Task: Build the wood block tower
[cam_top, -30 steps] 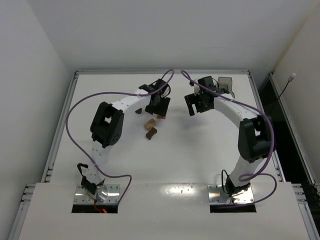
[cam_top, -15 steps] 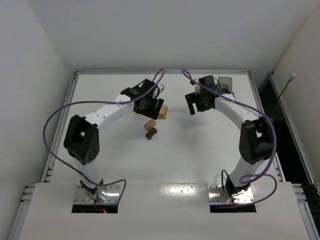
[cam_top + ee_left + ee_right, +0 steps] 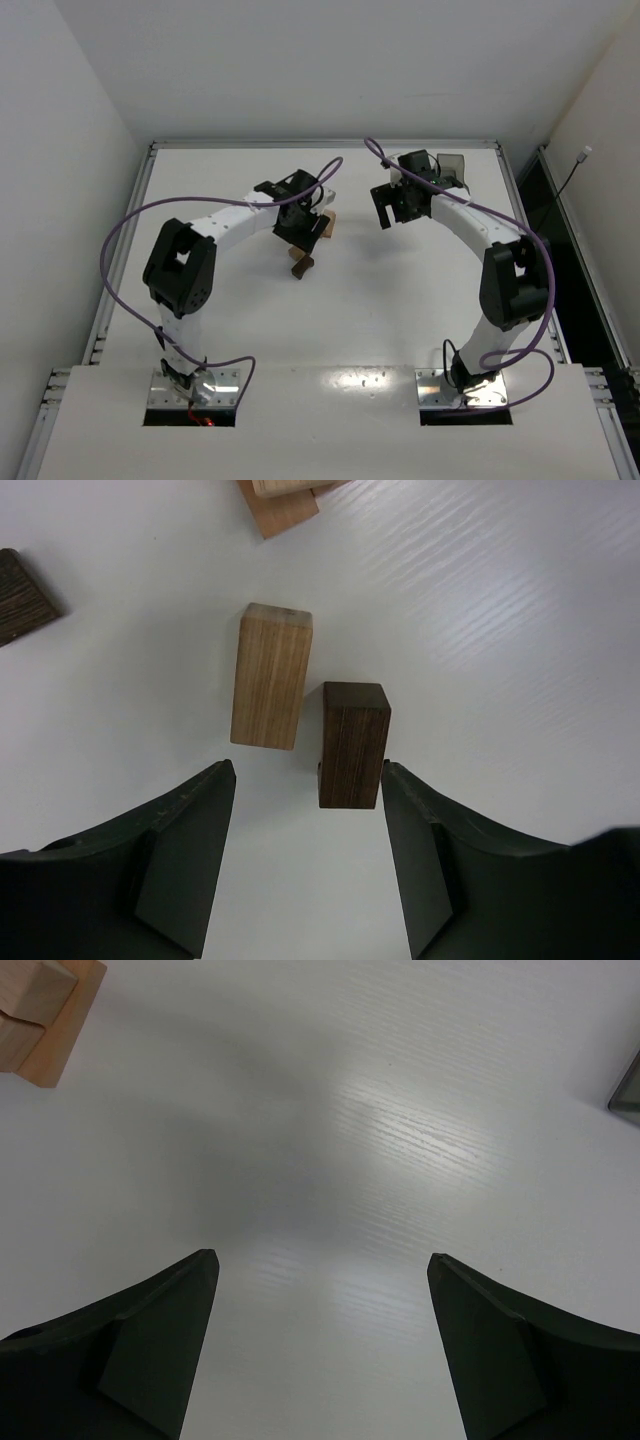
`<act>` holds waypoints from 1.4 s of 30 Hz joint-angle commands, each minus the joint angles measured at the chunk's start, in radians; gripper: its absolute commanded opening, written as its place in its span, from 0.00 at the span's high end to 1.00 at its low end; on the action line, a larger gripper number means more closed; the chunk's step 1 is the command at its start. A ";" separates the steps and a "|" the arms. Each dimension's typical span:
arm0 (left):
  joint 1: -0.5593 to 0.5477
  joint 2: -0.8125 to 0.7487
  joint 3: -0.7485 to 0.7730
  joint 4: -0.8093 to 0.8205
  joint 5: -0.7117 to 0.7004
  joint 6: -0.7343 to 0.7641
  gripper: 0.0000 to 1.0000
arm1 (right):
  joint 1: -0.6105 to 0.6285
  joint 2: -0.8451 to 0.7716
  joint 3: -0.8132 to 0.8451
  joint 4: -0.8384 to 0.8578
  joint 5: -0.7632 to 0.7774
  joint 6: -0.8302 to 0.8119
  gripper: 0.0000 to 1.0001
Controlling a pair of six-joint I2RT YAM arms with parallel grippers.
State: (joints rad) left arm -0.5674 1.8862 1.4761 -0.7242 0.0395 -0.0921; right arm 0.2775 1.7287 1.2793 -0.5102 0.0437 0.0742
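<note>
My left gripper [image 3: 307,772] is open, low over the table. A dark brown bar [image 3: 353,743] lies with its near end just between the fingertips, close to the right finger. Beside it on the left lies a light tan bar [image 3: 271,676]. In the top view the left gripper [image 3: 299,238] hangs over this pair, and only the dark bar [image 3: 301,266] shows clearly. A low stack of tan pieces [image 3: 328,224] stands just beyond; its edge is the tan stack [image 3: 281,502] and the tan stack [image 3: 40,1015]. My right gripper [image 3: 390,212], the right gripper [image 3: 322,1265], is open over bare table.
Another dark brown piece [image 3: 22,595] lies at the left edge of the left wrist view. The translucent grey tray [image 3: 452,170] stands at the back right behind the right arm; the tray's corner [image 3: 630,1090] shows in the right wrist view. Raised rails [image 3: 128,240] border the table.
The left arm has swung its elbow out and a little toward the front, and its gripper has come nearer, over the two bars. The tan stack now stands clear of it. The right arm has barely moved.
</note>
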 commanded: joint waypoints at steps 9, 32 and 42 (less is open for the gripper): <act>0.029 0.047 -0.005 0.086 -0.030 0.031 0.46 | 0.006 -0.038 -0.005 0.019 -0.015 -0.005 0.17; 0.058 0.142 -0.005 0.129 -0.021 0.040 0.50 | 0.006 -0.001 0.005 0.019 -0.015 -0.005 0.17; 0.058 0.160 0.023 0.138 -0.010 0.040 0.53 | 0.006 -0.001 0.005 0.019 -0.015 -0.005 0.17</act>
State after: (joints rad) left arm -0.5201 2.0396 1.4670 -0.6102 0.0147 -0.0601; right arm 0.2775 1.7287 1.2751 -0.5102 0.0418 0.0742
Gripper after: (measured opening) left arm 0.472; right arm 0.829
